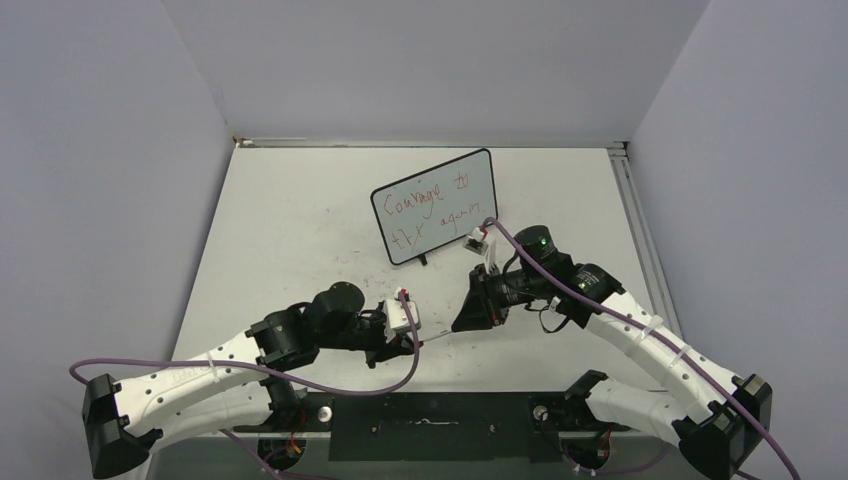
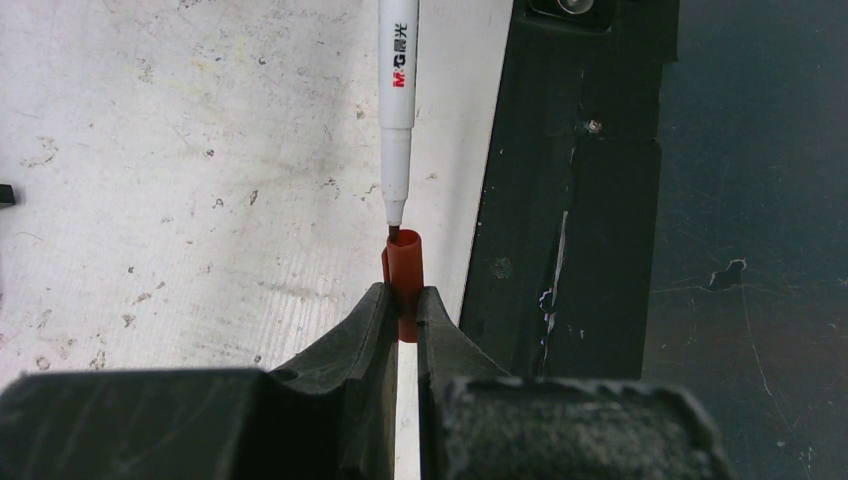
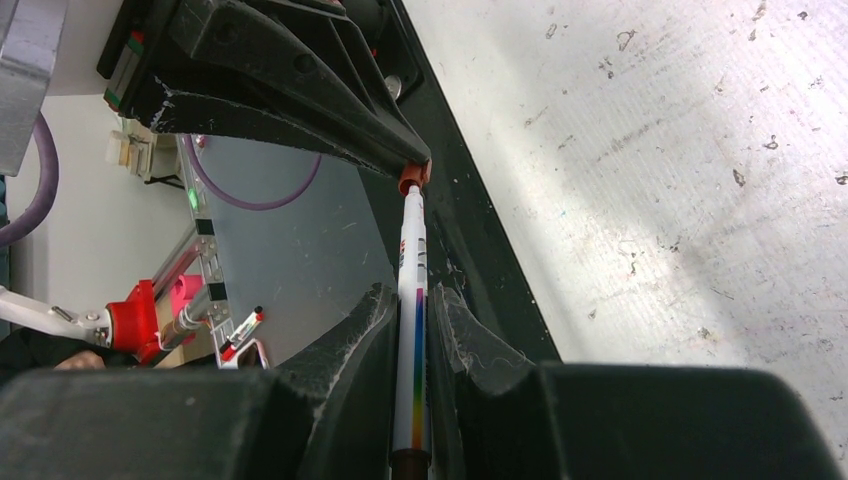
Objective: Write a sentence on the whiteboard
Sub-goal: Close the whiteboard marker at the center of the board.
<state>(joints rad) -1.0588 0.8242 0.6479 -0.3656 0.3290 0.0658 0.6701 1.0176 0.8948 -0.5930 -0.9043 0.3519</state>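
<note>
Left hand [image 1: 412, 342], right hand [image 1: 460, 326] both clamped tight, tips facing each other; arms bent low, elbows outward.

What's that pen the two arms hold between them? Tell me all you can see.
The marker is a slim white plastic pen with a red-and-black M&G logo, a rainbow stripe along its barrel and a dark tip. The right pincer is shut on the barrel. The tip sits right at the mouth of its red cap, which the left pincer grips, near the front edge of the table.
</note>
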